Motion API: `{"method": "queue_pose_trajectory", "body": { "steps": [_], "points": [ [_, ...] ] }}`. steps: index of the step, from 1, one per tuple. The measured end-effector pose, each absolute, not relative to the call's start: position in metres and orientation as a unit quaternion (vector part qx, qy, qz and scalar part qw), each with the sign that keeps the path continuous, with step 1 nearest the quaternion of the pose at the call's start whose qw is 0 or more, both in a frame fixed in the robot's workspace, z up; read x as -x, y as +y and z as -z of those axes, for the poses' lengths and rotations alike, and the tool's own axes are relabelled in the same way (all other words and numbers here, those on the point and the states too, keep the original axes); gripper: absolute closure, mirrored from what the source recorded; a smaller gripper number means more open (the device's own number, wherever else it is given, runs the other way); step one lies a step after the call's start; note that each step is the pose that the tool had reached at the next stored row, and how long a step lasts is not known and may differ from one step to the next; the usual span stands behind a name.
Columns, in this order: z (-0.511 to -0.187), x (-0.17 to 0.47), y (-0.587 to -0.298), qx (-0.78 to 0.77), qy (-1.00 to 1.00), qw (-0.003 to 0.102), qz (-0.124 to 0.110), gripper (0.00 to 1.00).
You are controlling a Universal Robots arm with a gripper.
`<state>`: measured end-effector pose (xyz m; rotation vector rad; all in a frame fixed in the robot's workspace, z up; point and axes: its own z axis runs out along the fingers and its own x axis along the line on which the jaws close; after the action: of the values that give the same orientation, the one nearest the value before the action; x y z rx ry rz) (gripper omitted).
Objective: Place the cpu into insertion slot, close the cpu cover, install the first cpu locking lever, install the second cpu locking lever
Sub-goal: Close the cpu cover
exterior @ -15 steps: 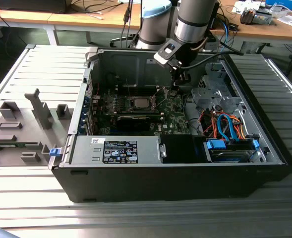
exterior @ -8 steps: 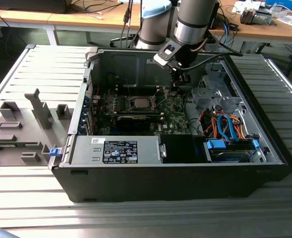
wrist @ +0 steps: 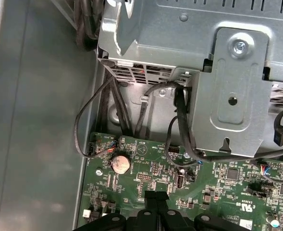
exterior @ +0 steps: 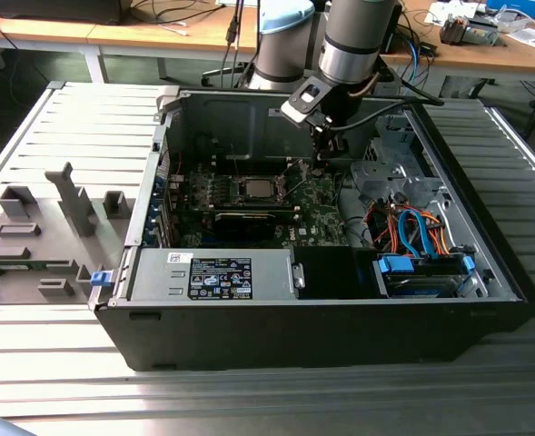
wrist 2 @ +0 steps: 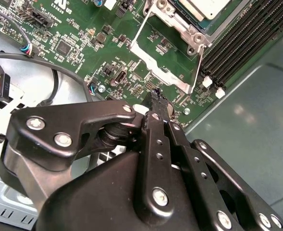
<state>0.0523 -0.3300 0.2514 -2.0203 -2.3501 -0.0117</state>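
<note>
An open computer case (exterior: 340,327) is laid on a slatted metal table (exterior: 76,123), and the arm is reached down into it. The gripper (exterior: 320,156) is held low over the green board (exterior: 314,202), near the socket (wrist 2: 184,25) but apart from it, on the exterior view's right of it. In the second wrist view the gripper (wrist 2: 155,95) is seen closed with nothing held, and likewise in the first wrist view (wrist: 155,196).

The cpu (exterior: 254,189) is seated in the socket, pale metal top up. The cover (wrist 2: 163,67) seems swung open off the cpu toward the gripper, and green board is seen through its cut-out. Thin silver bars (wrist 2: 139,25) are seen along its sides; whether these are the locking levers cannot be told.

Long memory slots (wrist 2: 242,43) are set just beside the socket. A coin battery (wrist: 119,164) is seen on the board, with black cables (wrist: 179,120) and a grey metal bracket (wrist: 232,91) past it. A power supply (exterior: 213,272) and blue and orange cables (exterior: 412,227) are placed along the case's near side.
</note>
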Motion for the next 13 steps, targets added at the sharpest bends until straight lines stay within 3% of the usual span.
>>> {"method": "queue_pose_trajectory", "body": {
  "steps": [13],
  "points": [
    [-0.2456,-0.0477,-0.33,0.652,-0.758,0.021,0.004,0.89]
  ]
}}
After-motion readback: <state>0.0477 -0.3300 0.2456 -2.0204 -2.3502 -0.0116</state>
